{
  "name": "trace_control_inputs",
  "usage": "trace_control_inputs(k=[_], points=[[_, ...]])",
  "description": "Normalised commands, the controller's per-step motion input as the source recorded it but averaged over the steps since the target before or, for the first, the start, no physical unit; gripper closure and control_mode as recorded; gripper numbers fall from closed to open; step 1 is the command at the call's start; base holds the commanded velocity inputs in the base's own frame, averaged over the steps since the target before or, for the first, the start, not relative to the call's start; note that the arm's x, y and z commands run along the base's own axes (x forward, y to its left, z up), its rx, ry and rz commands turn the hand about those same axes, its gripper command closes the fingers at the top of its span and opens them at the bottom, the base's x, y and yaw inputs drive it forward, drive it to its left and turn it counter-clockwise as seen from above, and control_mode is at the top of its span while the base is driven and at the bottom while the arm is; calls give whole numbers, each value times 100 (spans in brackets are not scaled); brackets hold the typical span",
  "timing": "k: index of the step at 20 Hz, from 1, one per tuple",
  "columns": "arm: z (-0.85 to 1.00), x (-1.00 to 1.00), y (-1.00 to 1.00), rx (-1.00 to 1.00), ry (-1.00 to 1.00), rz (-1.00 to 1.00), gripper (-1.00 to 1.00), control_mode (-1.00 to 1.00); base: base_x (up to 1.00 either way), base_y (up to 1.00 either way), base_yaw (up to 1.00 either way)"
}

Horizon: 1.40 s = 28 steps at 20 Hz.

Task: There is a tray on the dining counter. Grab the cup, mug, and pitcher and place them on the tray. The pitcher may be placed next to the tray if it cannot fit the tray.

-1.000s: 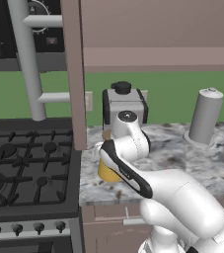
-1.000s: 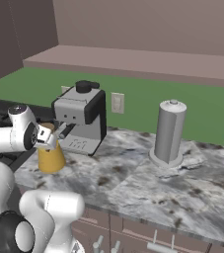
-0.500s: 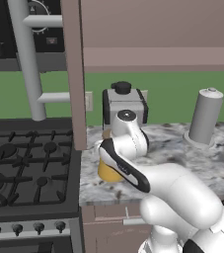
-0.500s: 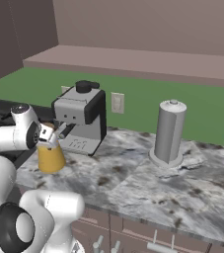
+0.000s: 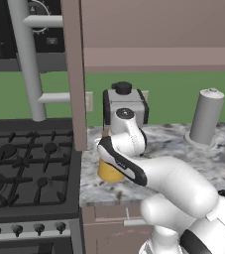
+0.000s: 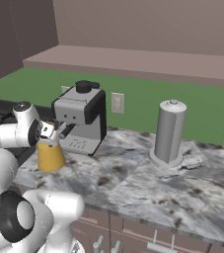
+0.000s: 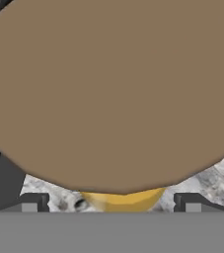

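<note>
The pitcher [image 5: 109, 171] stands on the marbled worktop beside the stove, a conical carafe with orange-yellow contents [image 6: 50, 157]. My gripper [image 6: 48, 132] is at the near side of its neck, tilted in toward it. In the hand view the pitcher's brown top [image 7: 113, 94] takes up most of the picture, with a yellow sliver below it. The gripper [image 7: 111, 202] is open, and its fingertips [image 7: 32, 202] stand wide apart on either side of the pitcher without touching it. In the left base view my own arm covers the pitcher's neck. Tray, cup, mug and dining counter are out of view.
A grey and black coffee machine [image 6: 80, 116] stands just behind the pitcher. A grey upright cylinder [image 6: 169, 131] sits farther right on the worktop [image 6: 148, 188]. The black stove [image 5: 25, 168] lies left of the pitcher, past a brown vertical panel [image 5: 74, 74].
The hand has crept a little to the right, closer to the pitcher's neck. Its jaws stayed open and the pitcher has not moved.
</note>
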Motion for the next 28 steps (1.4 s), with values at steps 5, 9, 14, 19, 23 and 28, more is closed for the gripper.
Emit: trace_control_inputs(k=[5,9,14,19,23,28], points=[[-11,13,4,0,0,0,-100,-100,0,0,0],[-4,4,1,0,0,0,-100,-100,0,0,0],[0,0,0,0,0,0,-100,-100,0,0,0],[0,0,0,0,0,0,-100,-100,0,0,0],[0,0,0,0,0,0,100,-100,0,0,0],[0,0,0,0,0,0,100,-100,0,0,0]])
